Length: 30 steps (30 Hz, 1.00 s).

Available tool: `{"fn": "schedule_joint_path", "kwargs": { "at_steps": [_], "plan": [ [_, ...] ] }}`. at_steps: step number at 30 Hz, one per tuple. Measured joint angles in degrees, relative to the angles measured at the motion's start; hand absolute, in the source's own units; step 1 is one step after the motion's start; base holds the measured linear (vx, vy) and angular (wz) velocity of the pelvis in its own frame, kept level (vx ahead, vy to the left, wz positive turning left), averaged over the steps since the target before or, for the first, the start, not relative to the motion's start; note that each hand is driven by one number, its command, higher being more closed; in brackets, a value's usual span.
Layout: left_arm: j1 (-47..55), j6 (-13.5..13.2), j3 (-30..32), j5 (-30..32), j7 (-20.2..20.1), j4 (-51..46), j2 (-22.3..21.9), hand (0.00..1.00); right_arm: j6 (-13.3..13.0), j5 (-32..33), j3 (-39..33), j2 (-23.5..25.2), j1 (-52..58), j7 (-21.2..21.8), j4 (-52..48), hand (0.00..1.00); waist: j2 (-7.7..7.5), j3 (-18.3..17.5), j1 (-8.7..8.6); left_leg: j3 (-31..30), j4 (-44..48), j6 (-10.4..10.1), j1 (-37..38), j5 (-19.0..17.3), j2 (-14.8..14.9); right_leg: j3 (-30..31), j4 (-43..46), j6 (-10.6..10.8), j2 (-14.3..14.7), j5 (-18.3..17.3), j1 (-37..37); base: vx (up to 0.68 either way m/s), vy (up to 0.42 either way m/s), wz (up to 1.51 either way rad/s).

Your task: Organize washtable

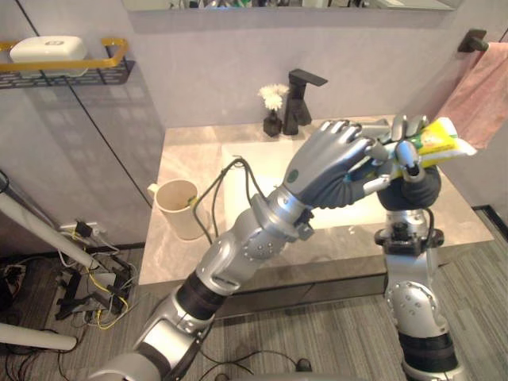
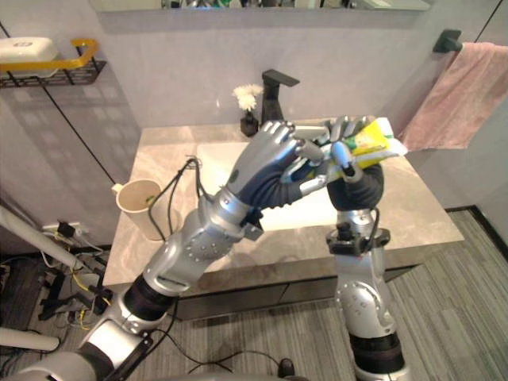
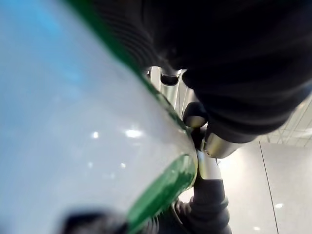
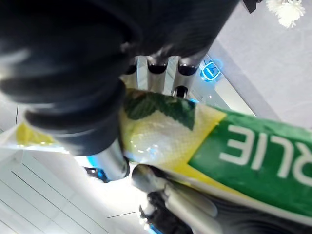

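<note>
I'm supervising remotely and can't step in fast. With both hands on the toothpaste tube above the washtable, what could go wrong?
1. The toothpaste tube is held up above the washtable by the right hand and left hand; if one lets go before the other grips firmly, it may drop into the sink basin.
2. Two hands squeezing a soft tube could force paste out; whether it is capped I cannot tell.

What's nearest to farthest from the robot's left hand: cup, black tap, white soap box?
From the left hand, left eye view:
1. Black tap, just behind it.
2. Cup, on the counter's left.
3. White soap box, on the far-left wall shelf.
</note>
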Motion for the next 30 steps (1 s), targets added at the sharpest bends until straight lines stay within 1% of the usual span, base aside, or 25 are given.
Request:
{"fn": "schedule_joint_path", "kwargs": {
  "at_steps": [8, 30],
  "plan": [
    [0.1, 0.0, 0.0, 0.1, 0.0, 0.3, 0.0, 0.0, -0.2, -0.1, 0.0, 0.0, 0.0, -0.8, 0.0, 1.0, 0.0, 0.0, -0.01, -0.1, 0.0, 0.0, 0.6, 0.0, 0.0, 0.0, 0.0, 0.0, 0.0, 0.0, 0.7, 0.0, 0.0, 0.0],
    [0.4, -0.6, 0.1, 0.1, 0.0, 0.5, 0.1, 0.0, -0.1, -0.2, -0.1, 0.2, 0.0, -0.8, 0.0, 1.0, -0.08, -0.1, 0.09, -0.2, 0.1, 0.0, 0.8, 0.0, 0.0, 0.0, 0.0, 0.0, 0.0, 0.0, 0.9, 0.0, 0.0, 0.0]
  ]
}}
